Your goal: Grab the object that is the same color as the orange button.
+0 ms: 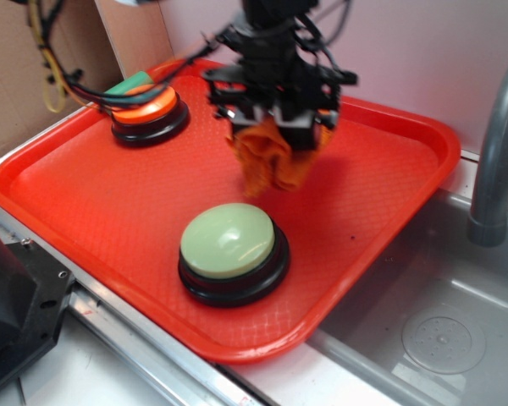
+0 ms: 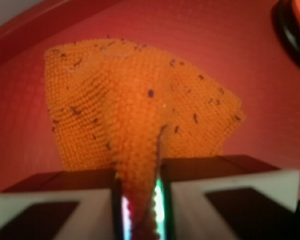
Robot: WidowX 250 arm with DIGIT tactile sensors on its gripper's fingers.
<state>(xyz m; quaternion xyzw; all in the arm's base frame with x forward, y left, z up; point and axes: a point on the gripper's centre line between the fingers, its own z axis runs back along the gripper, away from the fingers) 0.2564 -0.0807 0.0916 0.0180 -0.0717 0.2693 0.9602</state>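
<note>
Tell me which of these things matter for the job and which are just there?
Part of the job:
orange cloth, pinched in the gripper
orange button, the colour cue

Just there:
pale green button
red tray
sink
grey faucet

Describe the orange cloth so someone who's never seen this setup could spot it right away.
Find the red tray beside the grey sink. Above its middle, the black gripper pinches a crumpled orange cloth that hangs from its fingers. Unlike the orange button and green button, it is soft and fuzzy.
</note>
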